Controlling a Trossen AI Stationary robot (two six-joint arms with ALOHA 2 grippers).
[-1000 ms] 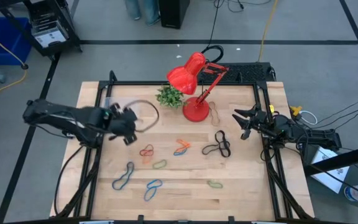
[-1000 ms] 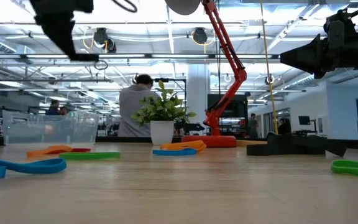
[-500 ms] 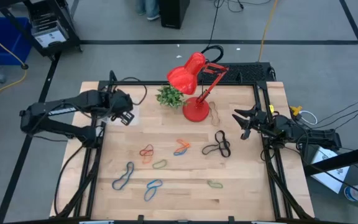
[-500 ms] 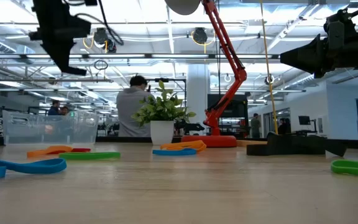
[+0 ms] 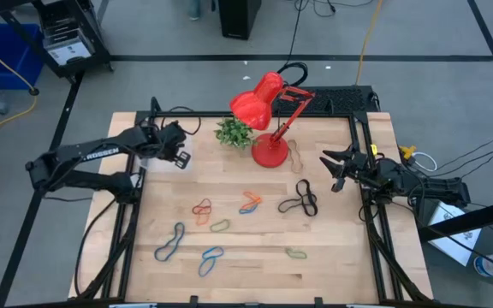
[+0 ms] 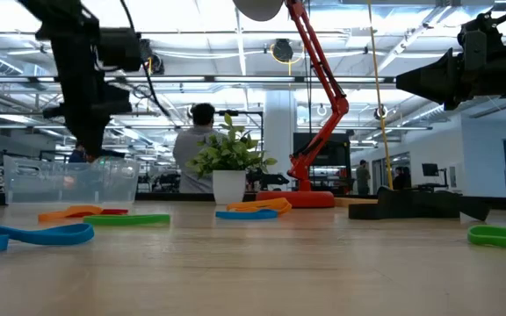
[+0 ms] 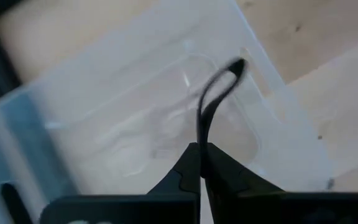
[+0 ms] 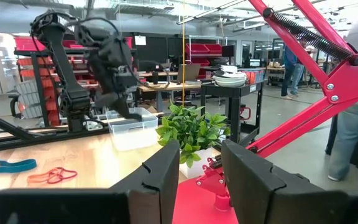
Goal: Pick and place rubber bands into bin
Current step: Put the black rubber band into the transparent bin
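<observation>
Now your left gripper (image 7: 201, 155) clenches its jaws on a thin, floppy black rubber band (image 7: 216, 93) over the clear, shallow plastic bin (image 7: 104, 106); your right gripper (image 5: 339, 169) waits, jaws spread.

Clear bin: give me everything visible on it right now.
The bin is a shallow rectangular tray of clear plastic with rounded moulded contours in its floor, resting flat on the wooden table at its far left corner, left of the potted plant. The left end effector hangs just above it, shut on a black rubber band that loops over the tray's inside. No other bands show inside it.
</observation>
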